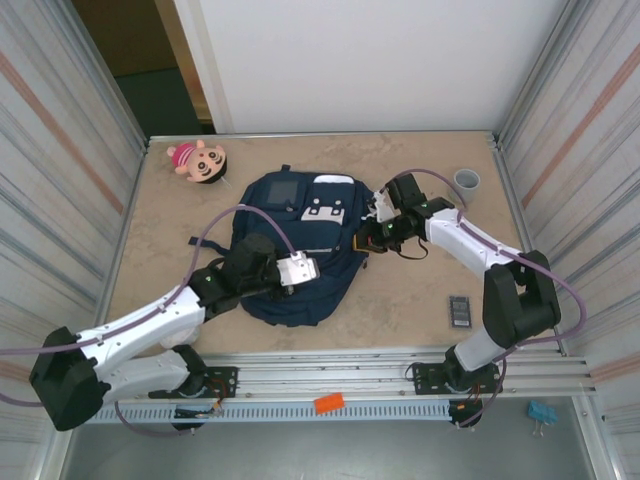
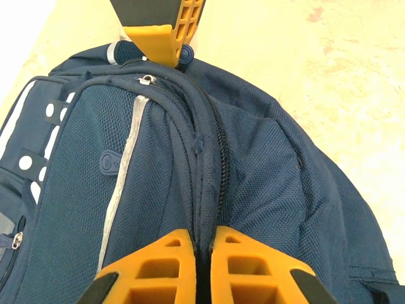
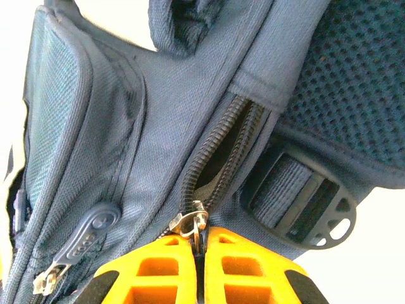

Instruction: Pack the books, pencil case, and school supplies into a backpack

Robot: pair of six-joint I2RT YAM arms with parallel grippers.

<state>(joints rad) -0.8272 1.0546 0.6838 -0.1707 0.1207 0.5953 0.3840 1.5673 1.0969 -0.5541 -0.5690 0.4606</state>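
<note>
The navy backpack (image 1: 300, 235) lies flat in the middle of the table. My left gripper (image 1: 316, 268) rests on its near half, shut on a fold of backpack fabric (image 2: 202, 209) beside the main zipper. My right gripper (image 1: 361, 241) is at the bag's right side, shut on a metal zipper pull (image 3: 197, 223). Just beyond that pull the zipper (image 3: 218, 158) gapes a little. The right gripper's orange fingers (image 2: 166, 33) also show at the far end of the bag in the left wrist view. A dark flat calculator-like device (image 1: 459, 310) lies on the table at the right. The books and pencil case are out of view.
A pink plush doll (image 1: 198, 160) lies at the back left and a grey cup (image 1: 467, 181) stands at the back right. Metal-framed walls enclose the table. A strap buckle (image 3: 304, 206) sits just right of the gripped zipper.
</note>
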